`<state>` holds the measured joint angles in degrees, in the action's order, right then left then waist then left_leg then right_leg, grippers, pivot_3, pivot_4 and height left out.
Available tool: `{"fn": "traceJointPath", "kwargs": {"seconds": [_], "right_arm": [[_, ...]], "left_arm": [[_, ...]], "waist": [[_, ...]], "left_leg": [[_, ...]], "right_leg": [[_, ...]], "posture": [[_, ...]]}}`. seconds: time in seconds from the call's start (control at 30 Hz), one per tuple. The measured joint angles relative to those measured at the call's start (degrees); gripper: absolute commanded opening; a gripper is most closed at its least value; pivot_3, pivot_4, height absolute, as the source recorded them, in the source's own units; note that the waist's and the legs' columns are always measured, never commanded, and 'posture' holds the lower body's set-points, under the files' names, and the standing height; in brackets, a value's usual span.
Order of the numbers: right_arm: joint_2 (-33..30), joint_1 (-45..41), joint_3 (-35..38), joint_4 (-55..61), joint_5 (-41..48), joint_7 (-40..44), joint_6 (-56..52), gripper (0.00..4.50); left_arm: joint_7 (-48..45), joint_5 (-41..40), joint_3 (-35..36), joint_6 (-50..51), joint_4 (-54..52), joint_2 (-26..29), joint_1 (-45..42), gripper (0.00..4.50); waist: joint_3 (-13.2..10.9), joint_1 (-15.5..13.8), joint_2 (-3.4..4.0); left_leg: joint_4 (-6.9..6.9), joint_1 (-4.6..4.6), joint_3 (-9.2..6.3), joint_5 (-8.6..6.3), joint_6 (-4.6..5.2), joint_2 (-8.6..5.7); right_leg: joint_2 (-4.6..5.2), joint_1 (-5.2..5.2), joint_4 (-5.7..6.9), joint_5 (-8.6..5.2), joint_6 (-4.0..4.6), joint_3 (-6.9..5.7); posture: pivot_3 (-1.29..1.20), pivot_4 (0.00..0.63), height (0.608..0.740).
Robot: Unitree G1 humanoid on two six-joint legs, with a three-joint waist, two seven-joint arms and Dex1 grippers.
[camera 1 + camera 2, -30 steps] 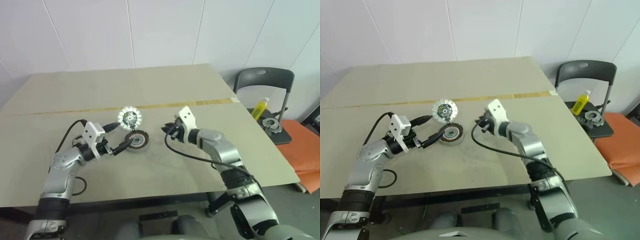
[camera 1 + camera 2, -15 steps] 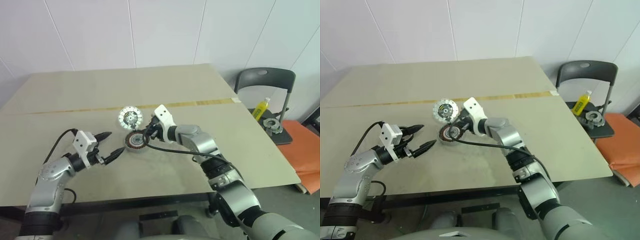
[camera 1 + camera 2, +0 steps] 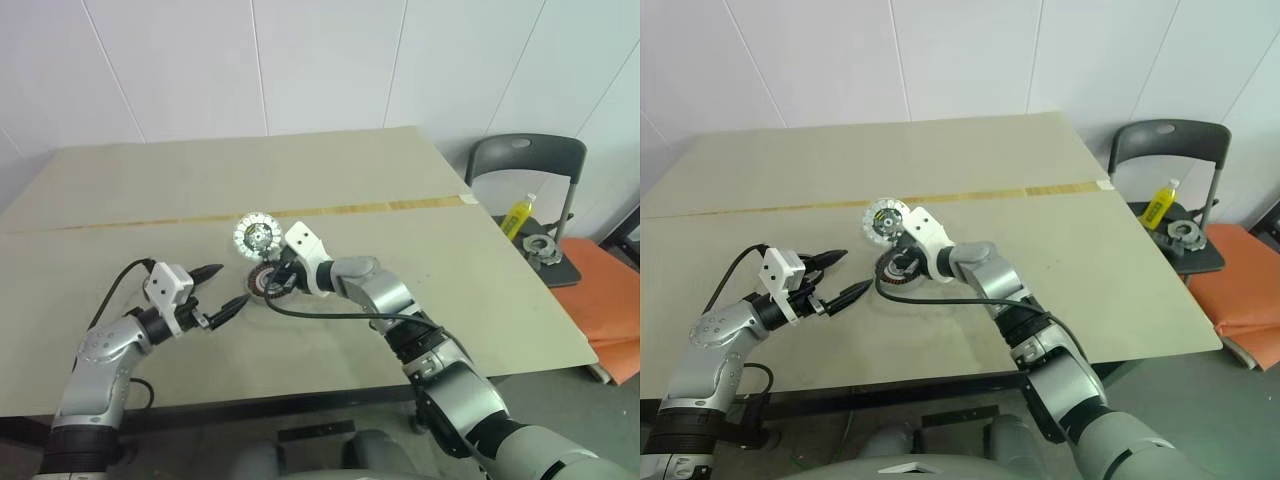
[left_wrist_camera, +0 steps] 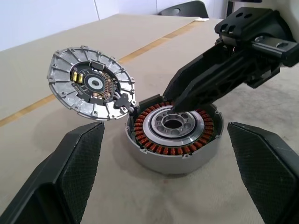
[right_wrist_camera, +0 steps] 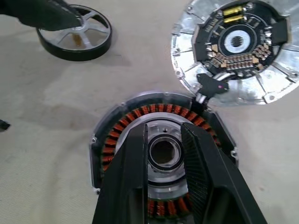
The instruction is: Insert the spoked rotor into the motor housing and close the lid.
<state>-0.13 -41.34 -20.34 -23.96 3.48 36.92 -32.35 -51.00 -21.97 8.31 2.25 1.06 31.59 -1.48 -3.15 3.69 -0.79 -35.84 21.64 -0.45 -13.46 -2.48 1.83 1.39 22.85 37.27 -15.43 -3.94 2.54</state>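
The left gripper has its two black fingers spread wide with nothing between them, aimed level at the parts on the tan table. Just beside it lies the spoked rotor, a small wheel with silvery spokes inside a dark rim, flat on the table. A black fingertip crosses over it, and I can't tell if it touches. So I'd say the insertion isn't done yet.

Next comes the motor housing, a round grey shell ringed inside with copper-coloured windings around a bright central ring. Its round silvery lid stands swung open at the far edge, circuit face showing. The right gripper dips into the housing's centre, jaws barely parted, with nothing visibly held. Seating the rotor and closing the lid are both left to do.
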Motion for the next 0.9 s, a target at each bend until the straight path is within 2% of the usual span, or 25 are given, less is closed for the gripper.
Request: {"fn": "traceJointPath", "kwargs": {"seconds": [0.47,0.9], "right_arm": [[3.55,0.34,1.21,-6.75,-2.16,-3.77,6.37,0.69],[5.09,0.36,2.89,-7.93,-2.15,-4.47,7.02,0.69]], "left_arm": [[0.31,0.03,-0.09,-0.08,0.01,-0.31,-0.14,4.5],[0.68,0.05,-0.18,-0.08,0.02,-0.42,-0.13,4.5]], "waist": [[0.01,0.4,-0.02],[0.01,0.4,-0.02]], "left_leg": [[0.12,-0.01,0.0,0.0,0.0,0.0],[0.16,-0.02,0.0,0.0,0.0,0.0]], "right_leg": [[-0.02,0.04,0.0,0.01,-0.01,0.0],[-0.02,0.05,-0.01,0.0,0.0,0.0]], "posture": [[0.0,0.0,0.74],[0.0,0.0,0.74]]}}
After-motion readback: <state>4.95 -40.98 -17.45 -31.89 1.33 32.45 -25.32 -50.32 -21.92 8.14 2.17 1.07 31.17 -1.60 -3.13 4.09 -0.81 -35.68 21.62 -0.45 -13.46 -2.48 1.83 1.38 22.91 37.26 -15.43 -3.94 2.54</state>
